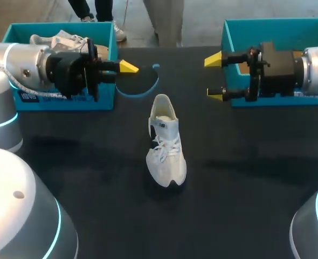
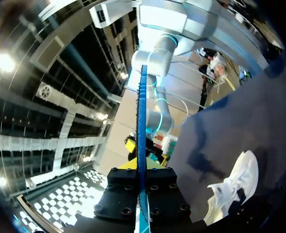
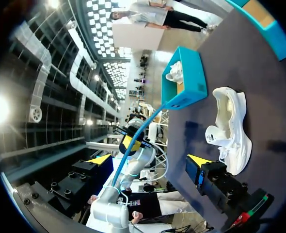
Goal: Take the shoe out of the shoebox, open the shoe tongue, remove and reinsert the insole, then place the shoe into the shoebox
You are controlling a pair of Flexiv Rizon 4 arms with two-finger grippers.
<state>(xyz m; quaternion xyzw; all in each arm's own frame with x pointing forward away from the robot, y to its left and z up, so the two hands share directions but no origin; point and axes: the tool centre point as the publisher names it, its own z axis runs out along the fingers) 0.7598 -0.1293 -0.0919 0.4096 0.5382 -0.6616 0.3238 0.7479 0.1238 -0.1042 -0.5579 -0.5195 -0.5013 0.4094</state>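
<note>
A white shoe [image 1: 166,141] stands upright on the dark table, toe toward the front edge; it also shows in the left wrist view [image 2: 235,187] and the right wrist view [image 3: 230,128]. My left gripper [image 1: 128,67] hangs above the table beside the left shoebox [image 1: 62,100], shut on a thin blue insole [image 1: 143,89]. That insole curves out ahead of the fingers, seen edge-on [image 2: 142,121] and as an arc [image 3: 133,141]. My right gripper [image 1: 215,77] is open and empty in front of the right shoebox [image 1: 277,24], to the right of the shoe.
The teal left shoebox [image 3: 186,77] holds a second white shoe [image 1: 56,40]. The teal right shoebox stands at the back right. Bare dark table surrounds the standing shoe.
</note>
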